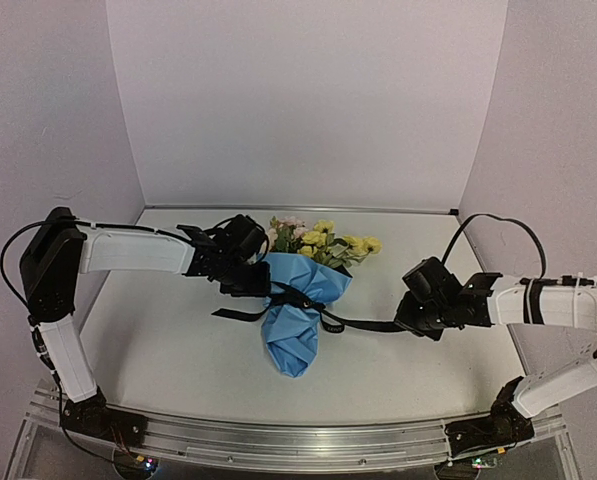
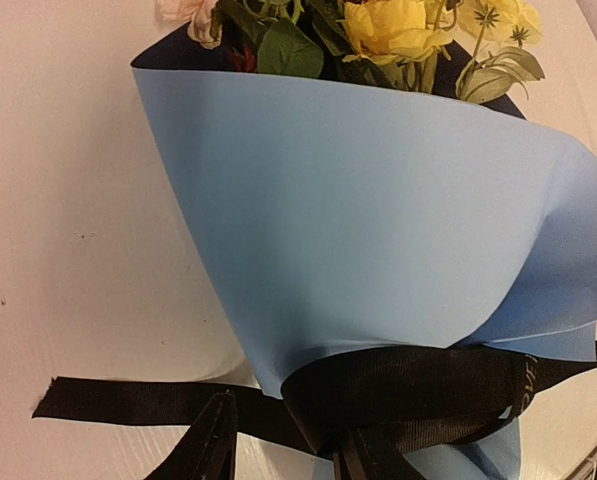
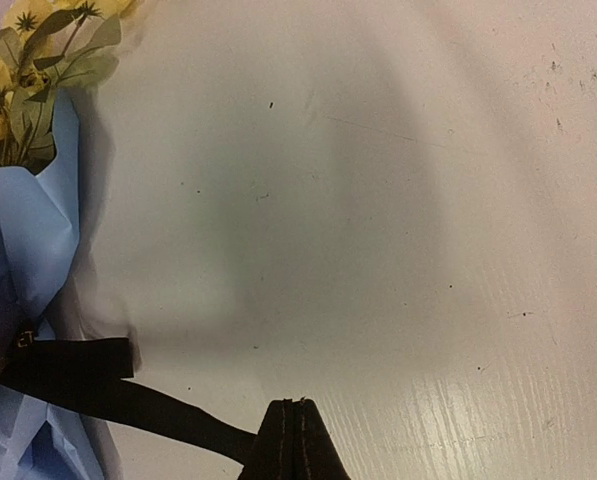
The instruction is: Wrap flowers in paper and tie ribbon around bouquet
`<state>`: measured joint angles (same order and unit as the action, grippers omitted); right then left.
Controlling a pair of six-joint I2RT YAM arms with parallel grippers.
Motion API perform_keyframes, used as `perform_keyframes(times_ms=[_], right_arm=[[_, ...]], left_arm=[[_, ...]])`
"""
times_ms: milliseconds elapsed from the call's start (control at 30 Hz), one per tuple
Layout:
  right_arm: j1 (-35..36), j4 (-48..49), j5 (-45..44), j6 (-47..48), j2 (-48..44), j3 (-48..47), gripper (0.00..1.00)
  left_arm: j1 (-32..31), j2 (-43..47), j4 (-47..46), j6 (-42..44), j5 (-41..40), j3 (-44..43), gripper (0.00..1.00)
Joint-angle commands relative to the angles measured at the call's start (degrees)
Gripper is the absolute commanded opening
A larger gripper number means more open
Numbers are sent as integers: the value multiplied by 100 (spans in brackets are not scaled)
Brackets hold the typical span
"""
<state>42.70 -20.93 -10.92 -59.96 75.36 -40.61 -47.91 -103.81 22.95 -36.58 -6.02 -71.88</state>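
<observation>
The bouquet [image 1: 298, 300] lies flat in the middle of the counter [image 1: 168, 340]. Its flowers [image 1: 323, 245] fan out toward 12 o'clock and the pinched tip of the light blue paper [image 1: 293, 345] points to 6 o'clock. That orientation leaves the narrow waist of the cone open to an arm on either side. The ribbon [image 1: 363, 324] circles that waist, the one place where a band can cinch the paper without crushing the blooms. One tail lies loose on the counter toward 9 o'clock, and the other runs out toward 3 o'clock. The right fingers [image 3: 278, 450] are clenched on that 3 o'clock tail, with the black strip running straight from the cone into them. Judging by how straight it runs, they seem to be keeping the band snug so that it does not slacken. The left fingers [image 2: 213, 445] come in from 9 o'clock and stand partly apart, just at the wrapped band. The loose tail crosses the gap between them and bare counter shows there too, so no firm pinch is visible. They look placed to steady the cone against the pull from 3 o'clock, or to take up the free tail. Whether the crossing at the waist is already a knot cannot be told.
</observation>
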Motion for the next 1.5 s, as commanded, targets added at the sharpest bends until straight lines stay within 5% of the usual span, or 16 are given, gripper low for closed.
perform_keyframes(times_ms=[0, 267, 567, 867, 1067, 1467], right_arm=[[13, -69, -127, 121, 87, -287, 0], [11, -116, -255, 152, 101, -391, 0], [8, -371, -526, 177, -212, -334, 0], [10, -621, -638, 226, -292, -278, 0], [11, -654, -613, 208, -293, -222, 0], [23, -398, -173, 389, -49, -401, 0]], left_arm=[[-57, -27, -189, -87, 52, -117, 33], [-59, -85, -229, -148, -125, -76, 26], [-61, 210, -66, -130, -706, 91, 0], [-33, 423, 205, 64, -1189, 49, 0], [36, 265, 122, -49, -899, -22, 12], [27, 289, -239, 66, -402, 46, 22]])
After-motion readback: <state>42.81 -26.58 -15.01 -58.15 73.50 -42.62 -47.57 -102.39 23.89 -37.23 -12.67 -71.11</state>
